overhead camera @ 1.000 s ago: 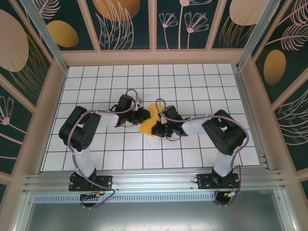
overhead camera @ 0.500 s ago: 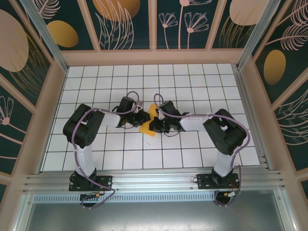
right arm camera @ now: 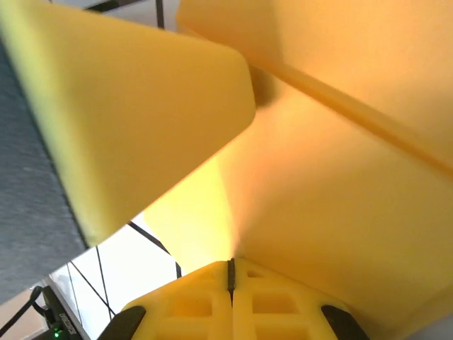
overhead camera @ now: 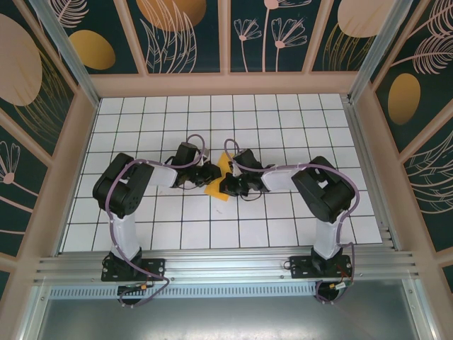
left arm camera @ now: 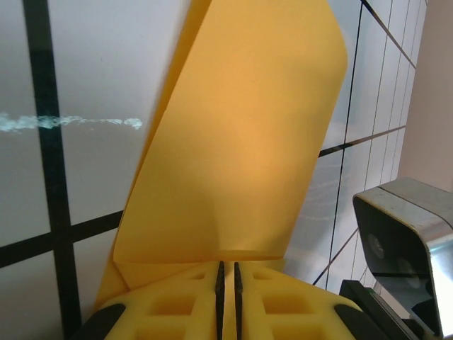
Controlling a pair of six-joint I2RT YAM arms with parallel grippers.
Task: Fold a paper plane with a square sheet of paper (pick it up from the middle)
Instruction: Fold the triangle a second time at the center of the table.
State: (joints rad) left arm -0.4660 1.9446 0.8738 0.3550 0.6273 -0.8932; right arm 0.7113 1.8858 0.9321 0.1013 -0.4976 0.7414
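Paper narrower than a second ago

The right gripper pinches the folded square sheet of paper between pressed-together jaws, above white tiled floor

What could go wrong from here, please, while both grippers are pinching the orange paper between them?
1. The left gripper and right gripper are both shut on the paper; if they pull apart, it could tear.
2. The left gripper pinches right at the paper's edge, so the sheet may slip out.
3. The grippers sit close together over the table, so they could collide.
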